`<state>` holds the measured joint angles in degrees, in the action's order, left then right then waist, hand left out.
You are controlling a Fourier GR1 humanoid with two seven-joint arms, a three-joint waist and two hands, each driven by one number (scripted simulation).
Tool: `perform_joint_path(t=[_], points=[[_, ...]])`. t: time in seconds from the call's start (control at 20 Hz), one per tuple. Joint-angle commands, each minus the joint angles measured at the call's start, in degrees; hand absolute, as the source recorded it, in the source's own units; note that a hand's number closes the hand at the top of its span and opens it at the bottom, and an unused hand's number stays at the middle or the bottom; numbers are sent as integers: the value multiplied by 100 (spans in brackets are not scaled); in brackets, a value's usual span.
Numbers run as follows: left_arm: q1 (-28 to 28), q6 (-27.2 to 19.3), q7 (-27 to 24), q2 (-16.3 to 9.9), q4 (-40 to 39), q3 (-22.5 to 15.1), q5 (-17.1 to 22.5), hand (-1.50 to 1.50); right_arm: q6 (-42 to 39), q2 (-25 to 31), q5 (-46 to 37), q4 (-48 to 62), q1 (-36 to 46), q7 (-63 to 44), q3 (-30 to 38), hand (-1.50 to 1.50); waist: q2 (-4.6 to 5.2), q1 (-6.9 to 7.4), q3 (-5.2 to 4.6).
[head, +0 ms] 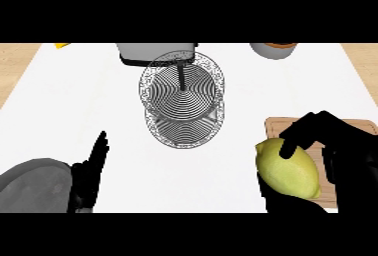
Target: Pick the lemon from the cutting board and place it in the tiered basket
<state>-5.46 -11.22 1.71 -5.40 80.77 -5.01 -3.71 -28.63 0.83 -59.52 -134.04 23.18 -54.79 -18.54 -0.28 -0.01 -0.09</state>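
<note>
Right hand [325, 137] curled round lemon [288, 168], hiding much of cutting board [277, 125]; left hand [92, 167] straight-fingered.

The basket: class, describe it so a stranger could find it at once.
Start on the white counter. At its middle, toward the far edge, stands the basket: two round wire trays stacked round a dark centre post. Nothing else there is see-through mesh; the lemon and board lie at right.

Grey rounded left forearm [33, 182], matte black left hand [92, 167], matte black right hand [336, 145], no markings visible.
</note>
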Motion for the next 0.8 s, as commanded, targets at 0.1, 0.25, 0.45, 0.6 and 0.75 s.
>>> perform_joint_path(t=[0.1, 0.25, 0.45, 0.6, 0.75], points=[[148, 239, 85, -97, -33, 138, 178, 0, -597, -80, 721, 411, 1812, -1327, 572, 150, 11, 35, 0], [-175, 53, 108, -45, 176, 64, 42, 0, -403, -81, 775, 998, 2147, -1107, 1097, 150, 12, 63, 3], [210, -9, 355, 20, 138, 30, -34, 0, 35, -81, 741, 1858, 2826, -1494, 886, 150, 17, 77, 0], [107, 166, -220, -121, -183, 211, 44, 0, 248, -82, 809, 2397, 2719, -848, 1190, 150, 31, 54, 3], [-31, 225, -17, -130, 29, 163, 73, 0, 526, -82, 798, 3468, 3372, -337, 1443, 150, 38, 98, 4]])
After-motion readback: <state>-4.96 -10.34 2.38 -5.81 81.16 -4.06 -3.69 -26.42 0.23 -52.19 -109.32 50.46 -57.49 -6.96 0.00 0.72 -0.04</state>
